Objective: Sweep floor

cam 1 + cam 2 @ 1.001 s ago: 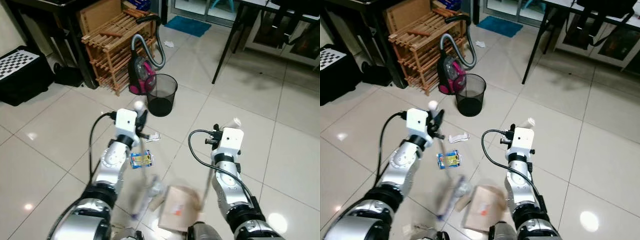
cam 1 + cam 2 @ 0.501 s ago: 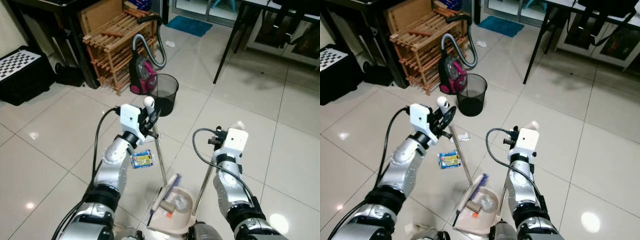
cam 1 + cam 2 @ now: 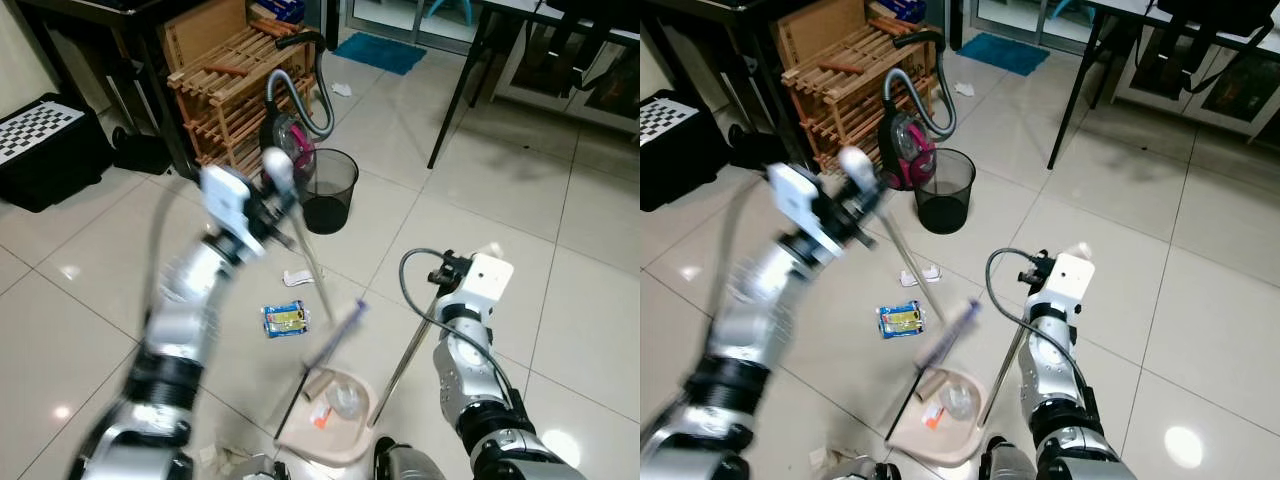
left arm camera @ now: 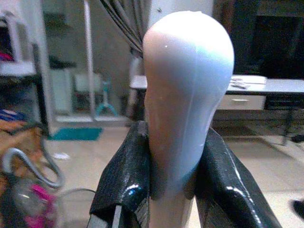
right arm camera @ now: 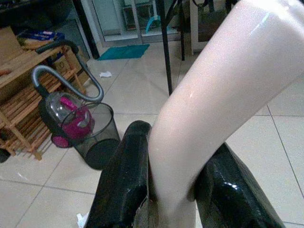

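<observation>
My left gripper (image 3: 272, 192) is shut on the white rounded top of the broom handle (image 4: 187, 90), its black fingers (image 4: 124, 183) pressed against both sides. The blurred broom slants down to its brush (image 3: 338, 332), which hangs just above the beige dustpan (image 3: 296, 446). A cardboard tube and clear wrapper lie in the pan. My right gripper (image 5: 173, 183) is shut on the dustpan's white handle (image 5: 223, 90), whose pole (image 3: 397, 362) runs down to the pan. A blue-yellow packet (image 3: 284, 319) and a white scrap (image 3: 297, 277) lie on the tiles ahead of the pan.
A black mesh bin (image 3: 326, 188) stands ahead, with a pink vacuum cleaner (image 3: 288, 135) and a wooden rack (image 3: 222, 80) behind it. Black table legs (image 3: 455, 90) rise at the right. A black case (image 3: 45, 140) sits far left. Small scraps (image 3: 215, 455) lie by my feet.
My left arm has swung up and to the left, lifting the broom's brush out of the dustpan. The right arm and dustpan handle have shifted slightly to the right.
</observation>
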`<state>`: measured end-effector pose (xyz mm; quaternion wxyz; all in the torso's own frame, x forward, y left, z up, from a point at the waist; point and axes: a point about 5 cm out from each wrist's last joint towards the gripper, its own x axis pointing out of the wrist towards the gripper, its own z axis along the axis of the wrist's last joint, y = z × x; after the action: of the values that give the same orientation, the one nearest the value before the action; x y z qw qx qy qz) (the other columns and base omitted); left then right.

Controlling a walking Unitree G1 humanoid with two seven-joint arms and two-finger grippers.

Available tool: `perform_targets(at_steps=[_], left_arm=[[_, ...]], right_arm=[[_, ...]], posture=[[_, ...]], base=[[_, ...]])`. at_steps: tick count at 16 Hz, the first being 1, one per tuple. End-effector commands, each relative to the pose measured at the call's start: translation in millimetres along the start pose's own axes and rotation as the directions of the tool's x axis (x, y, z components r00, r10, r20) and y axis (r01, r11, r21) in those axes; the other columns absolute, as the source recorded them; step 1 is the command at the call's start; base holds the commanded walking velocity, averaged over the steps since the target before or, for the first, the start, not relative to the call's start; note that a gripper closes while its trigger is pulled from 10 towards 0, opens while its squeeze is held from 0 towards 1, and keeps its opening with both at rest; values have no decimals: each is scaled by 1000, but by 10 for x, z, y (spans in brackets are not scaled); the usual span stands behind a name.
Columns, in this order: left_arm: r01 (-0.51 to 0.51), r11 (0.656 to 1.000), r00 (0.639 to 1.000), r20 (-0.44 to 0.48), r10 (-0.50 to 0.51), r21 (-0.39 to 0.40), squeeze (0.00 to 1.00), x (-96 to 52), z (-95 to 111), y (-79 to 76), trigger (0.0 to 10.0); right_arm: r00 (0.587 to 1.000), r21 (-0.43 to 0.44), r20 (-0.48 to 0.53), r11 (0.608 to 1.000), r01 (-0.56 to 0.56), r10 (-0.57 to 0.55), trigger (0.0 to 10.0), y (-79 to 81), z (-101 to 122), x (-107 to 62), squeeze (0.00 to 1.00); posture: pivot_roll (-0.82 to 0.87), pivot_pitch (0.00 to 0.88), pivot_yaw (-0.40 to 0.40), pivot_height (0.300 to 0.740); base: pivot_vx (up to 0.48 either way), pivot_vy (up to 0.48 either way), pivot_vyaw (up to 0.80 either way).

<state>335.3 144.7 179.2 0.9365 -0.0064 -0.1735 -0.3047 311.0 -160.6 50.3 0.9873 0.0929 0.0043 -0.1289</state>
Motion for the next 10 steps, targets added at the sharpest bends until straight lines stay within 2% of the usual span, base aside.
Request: perform_targets(at_steps=[1,2,4,7,10], left_arm=[[-27,997,999,43,24,73,0,35,217,142,10000],[-79,990,997,31,76,114,0,3,285,274,10000],[-128,977,991,-24,134,168,0,-125,292,379,10000],[-205,958,971,-78,224,202,0,-295,212,425,10000],[-282,928,937,-141,321,243,0,-459,109,432,10000]], right_arm=[[1000,14,19,1000,9,-9,10000,-37,58,40,0],[999,17,40,1000,8,-8,10000,-53,102,58,0],[990,-13,138,1000,-28,29,10000,-48,278,100,0],[971,-46,231,997,-54,63,10000,-66,462,116,0],[969,-7,246,1000,-26,27,10000,-161,586,138,0]], posture=[[-34,35,47,740],[-34,27,49,740],[-39,7,57,740],[-40,0,62,740],[-35,0,64,740]], base=[[0,0,0],[0,0,0],[0,0,0],[0,0,0],[0,0,0]])
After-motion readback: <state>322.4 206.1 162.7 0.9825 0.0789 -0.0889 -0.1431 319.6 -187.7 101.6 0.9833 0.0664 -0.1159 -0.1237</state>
